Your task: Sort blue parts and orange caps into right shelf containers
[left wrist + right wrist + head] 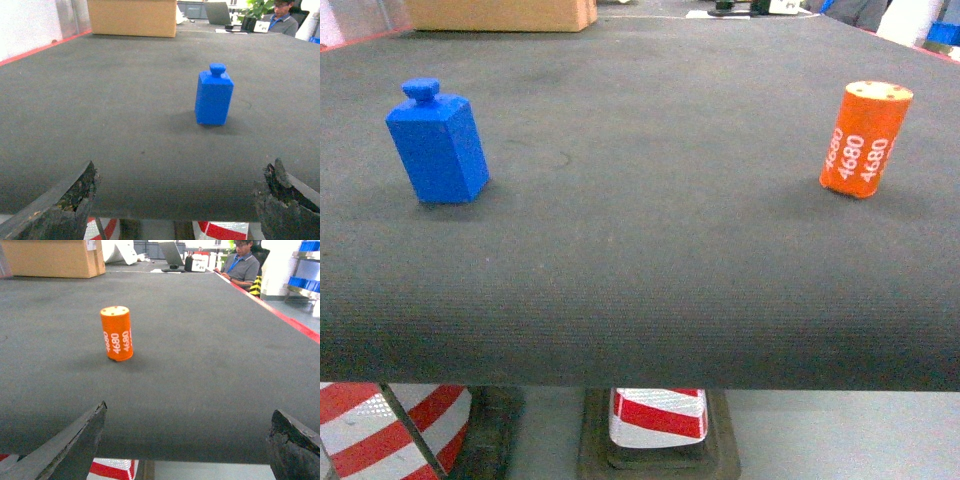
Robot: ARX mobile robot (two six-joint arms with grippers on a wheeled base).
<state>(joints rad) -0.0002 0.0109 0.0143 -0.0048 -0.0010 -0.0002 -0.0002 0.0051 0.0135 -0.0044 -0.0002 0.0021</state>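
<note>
Both claws spread, empty, back off the worktop's (pixel 650 300) near edge: you centre left claw (pixel 180 200) on upright chunky blue plastic part (pixel 214 95), right claw (pixel 187 440) on upright orange "4680" cylinder cap (pixel 116 333).

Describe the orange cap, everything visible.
The orange cap is a short matte cylinder, plastic by its look, with white "4680" repeated down its side and small dots on its flat top. It stands upright on the dark mat, right of centre, with nothing else touching it. The right gripper is open, short of it.
</note>
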